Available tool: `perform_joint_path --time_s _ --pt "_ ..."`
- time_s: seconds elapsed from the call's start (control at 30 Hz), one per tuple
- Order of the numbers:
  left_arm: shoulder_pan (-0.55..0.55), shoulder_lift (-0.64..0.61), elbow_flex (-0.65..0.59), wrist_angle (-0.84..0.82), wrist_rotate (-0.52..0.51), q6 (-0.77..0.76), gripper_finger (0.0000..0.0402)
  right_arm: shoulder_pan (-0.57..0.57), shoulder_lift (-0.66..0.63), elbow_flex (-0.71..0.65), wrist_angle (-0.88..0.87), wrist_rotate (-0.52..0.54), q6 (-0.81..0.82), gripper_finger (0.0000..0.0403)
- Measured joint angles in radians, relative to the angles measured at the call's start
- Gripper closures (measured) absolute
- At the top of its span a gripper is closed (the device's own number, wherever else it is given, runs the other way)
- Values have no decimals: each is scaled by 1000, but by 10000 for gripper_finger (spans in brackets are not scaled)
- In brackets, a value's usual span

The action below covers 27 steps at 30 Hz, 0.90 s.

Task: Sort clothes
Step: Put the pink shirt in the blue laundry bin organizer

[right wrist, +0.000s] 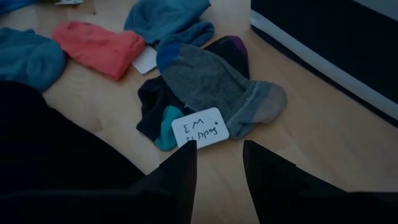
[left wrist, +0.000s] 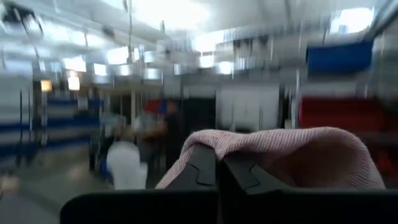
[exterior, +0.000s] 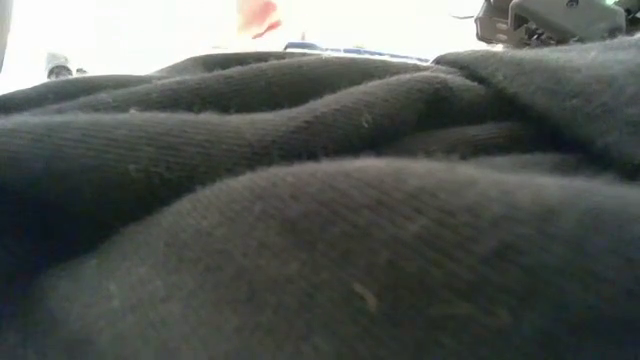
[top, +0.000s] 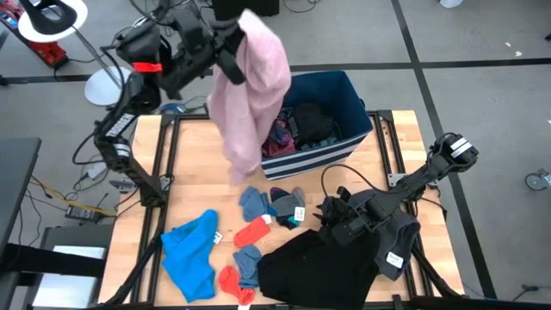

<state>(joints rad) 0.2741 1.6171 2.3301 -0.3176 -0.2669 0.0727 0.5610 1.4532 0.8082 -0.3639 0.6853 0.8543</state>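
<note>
My left gripper [top: 234, 26] is raised high over the table's far side and is shut on a pink garment [top: 254, 86], which hangs down beside the navy striped bin [top: 344, 95]. Dark clothes [top: 306, 125] lie in the bin. My right gripper [right wrist: 217, 163] is open and low over the table, just short of a white tag [right wrist: 198, 127] on a grey sock [right wrist: 214, 84]. It also shows in the high view [top: 331, 211]. A black garment [top: 310, 267], a bright blue garment [top: 191, 251], and red [top: 254, 231] and blue socks [top: 252, 202] lie on the table. My left gripper pinches a fold of the pink garment [left wrist: 205, 142] between its two shut fingers; the cloth drapes over the fingertips [left wrist: 242, 171]. The garment hangs slack below the gripper. Its lower end [top: 241, 164] is down near the table; I cannot tell whether it touches.
The black garment fills the low view [exterior: 300, 200]. A grey garment with a tag [top: 400, 245] lies under my right arm. Bare wood [top: 189, 164] shows on the table's left, between the frame rails. A white lamp [top: 103, 84] stands past the far left corner.
</note>
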Motion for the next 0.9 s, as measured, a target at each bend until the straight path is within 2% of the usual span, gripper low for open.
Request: perform_joint_path --time_s 0.13,0.4,0.6,0.9 --pt "3 42 -1 136 8 6 401 0 0 0 5 0 -3 273" --pt "12 168 -4 54 71 3 401 0 0 0 12 -1 -17 275" --pt "39 248 -4 -157 74 -51 401 0 0 0 14 -6 -18 275" --pt "89 336 -4 -633 123 -136 401 0 0 0 12 -7 -21 277"
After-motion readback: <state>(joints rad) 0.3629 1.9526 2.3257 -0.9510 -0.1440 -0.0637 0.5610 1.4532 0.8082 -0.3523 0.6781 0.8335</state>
